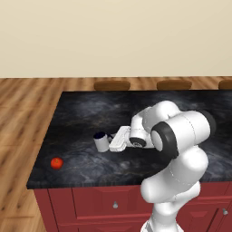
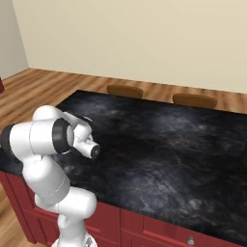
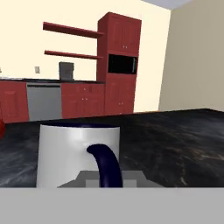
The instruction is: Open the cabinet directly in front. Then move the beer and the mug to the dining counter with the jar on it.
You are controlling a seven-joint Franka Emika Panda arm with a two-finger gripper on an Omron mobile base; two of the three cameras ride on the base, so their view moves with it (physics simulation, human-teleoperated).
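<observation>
Mug (image 3: 78, 153) upright, handle toward gripper (image 1: 110, 143).

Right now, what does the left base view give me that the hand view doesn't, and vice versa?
Left base view alone: the tool reaching level to the mug from its right, a small red round object near the counter's left front corner, brown stools along the far edge, and the red drawer fronts below. Hand view alone: the mug's dark handle facing the camera, plus a far kitchen wall with red cabinets, open shelves and a grey appliance. Both share the mug standing upright on the black marbled dining counter.
</observation>
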